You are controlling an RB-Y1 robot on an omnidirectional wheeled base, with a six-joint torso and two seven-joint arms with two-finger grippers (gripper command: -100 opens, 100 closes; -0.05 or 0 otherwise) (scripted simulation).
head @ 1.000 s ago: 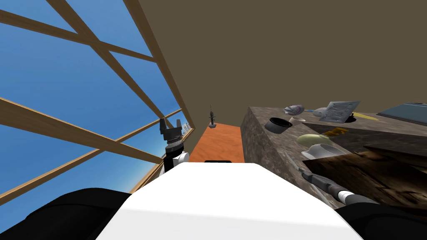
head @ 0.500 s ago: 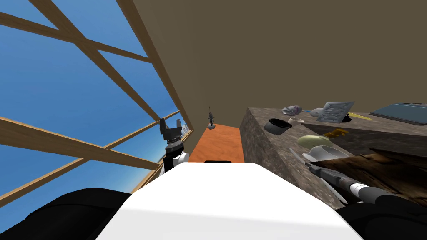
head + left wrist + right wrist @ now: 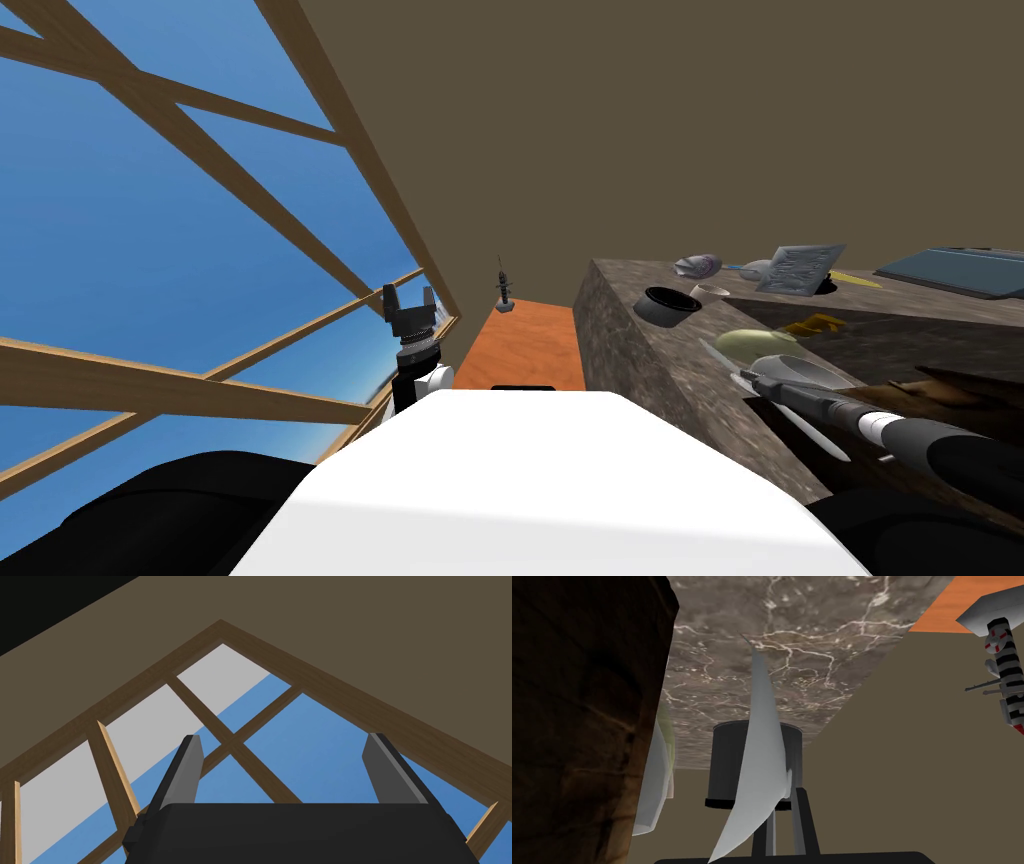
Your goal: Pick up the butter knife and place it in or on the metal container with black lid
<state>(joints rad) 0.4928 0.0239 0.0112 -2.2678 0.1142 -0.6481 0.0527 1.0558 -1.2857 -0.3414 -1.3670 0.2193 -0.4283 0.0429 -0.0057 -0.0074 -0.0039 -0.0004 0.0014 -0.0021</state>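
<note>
The butter knife (image 3: 760, 741), a pale grey blade, was pinched between the two fingers of the right gripper (image 3: 782, 803), which pressed in on its sides near the wide part. Its thin tip pointed away from the hand, across the counter (image 3: 812, 666) of brown veined stone.

In the head view the knife (image 3: 812, 433) sat in the right gripper (image 3: 745, 378) over the counter (image 3: 640, 360), close to its left edge and toward its near end. I could not tell whether the blade touched the stone.

The container (image 3: 668, 305), a dark round tin with a black rim, stood farther along that left edge, apart from the knife. From the right wrist, the container (image 3: 726, 766) stood straight behind the blade, which crossed in front of it.

A pale green rounded thing (image 3: 748, 340) and a white bowl (image 3: 795, 368) lay just beside the hand, on the side away from the edge. A dark brown grained block (image 3: 587, 726) stood close by the gripper.

Beyond the counter's left edge ran an orange floor (image 3: 525, 345), with a small striped figure (image 3: 503, 290) at its far end.

The left gripper (image 3: 408, 292) was raised by the window (image 3: 150, 200), well away from the counter. From its own wrist camera, the left gripper (image 3: 282, 741) had its fingers spread wide with nothing between them.
</note>
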